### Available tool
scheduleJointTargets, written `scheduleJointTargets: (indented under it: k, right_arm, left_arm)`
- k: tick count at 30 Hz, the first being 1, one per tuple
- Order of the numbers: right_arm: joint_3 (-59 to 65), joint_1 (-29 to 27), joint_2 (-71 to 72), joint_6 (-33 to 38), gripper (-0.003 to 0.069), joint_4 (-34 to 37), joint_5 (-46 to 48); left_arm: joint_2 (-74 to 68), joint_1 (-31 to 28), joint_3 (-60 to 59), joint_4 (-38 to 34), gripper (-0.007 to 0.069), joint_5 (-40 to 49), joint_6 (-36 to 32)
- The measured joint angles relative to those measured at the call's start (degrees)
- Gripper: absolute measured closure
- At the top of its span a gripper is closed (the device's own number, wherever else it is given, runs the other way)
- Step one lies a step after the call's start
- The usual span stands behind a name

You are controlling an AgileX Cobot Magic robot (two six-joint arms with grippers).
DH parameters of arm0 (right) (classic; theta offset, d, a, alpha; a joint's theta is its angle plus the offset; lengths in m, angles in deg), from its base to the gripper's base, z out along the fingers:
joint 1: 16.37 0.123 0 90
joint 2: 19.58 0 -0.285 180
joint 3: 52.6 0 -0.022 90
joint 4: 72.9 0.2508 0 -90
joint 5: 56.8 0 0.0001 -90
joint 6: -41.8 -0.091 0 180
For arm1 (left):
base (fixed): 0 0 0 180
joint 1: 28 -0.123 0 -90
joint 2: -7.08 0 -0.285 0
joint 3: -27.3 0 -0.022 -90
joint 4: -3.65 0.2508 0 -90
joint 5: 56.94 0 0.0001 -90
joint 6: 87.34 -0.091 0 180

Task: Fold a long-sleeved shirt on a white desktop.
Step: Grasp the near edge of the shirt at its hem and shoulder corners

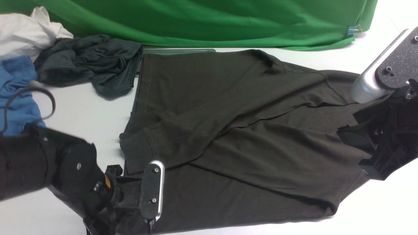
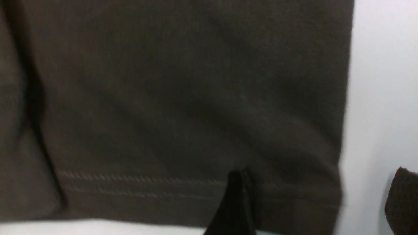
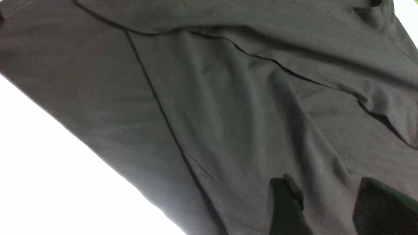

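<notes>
The long-sleeved shirt [image 1: 235, 137], very dark brown, lies spread on the white desktop [image 1: 85, 111] with both sleeves folded across its body. My left gripper [image 1: 143, 212] is low over the shirt's near-left hem corner. In the left wrist view its fingers [image 2: 236, 202] stand wide apart and open, one over the stitched hem [image 2: 147, 186], the other over bare desktop [image 2: 369, 98]. My right gripper [image 1: 352, 150] hovers at the shirt's right end. Its fingers [image 3: 284, 209] are apart, with wrinkled fabric [image 3: 228, 114] lying between and under them, and it is gripping nothing.
A smaller charcoal-grey garment [image 1: 94, 65], a blue T-shirt [image 1: 16, 94] and a white cloth [image 1: 23, 32] are heaped at the back left. A green backdrop [image 1: 212, 19] hangs along the far edge. A grey hatch rim [image 1: 179, 50] peeks out behind the shirt.
</notes>
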Motion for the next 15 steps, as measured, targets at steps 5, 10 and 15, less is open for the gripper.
scheduleJointTargets:
  k: [5,10,15]
  right_arm:
    - [0.0,0.0,0.0,0.2,0.0365,0.1,0.0]
    - [0.0,0.0,0.0,0.3,0.0365,0.1,0.0]
    - [0.0,0.0,0.0,0.4,0.0365,0.1,0.0]
  left_arm:
    - [-0.3,0.0,-0.8,4.0,0.0185,-2.3,1.0]
    - [-0.8,0.0,-0.8,4.4,0.0300,-2.1,3.5]
    - [0.6,0.0,-0.3,4.4,0.0557,-1.7,10.3]
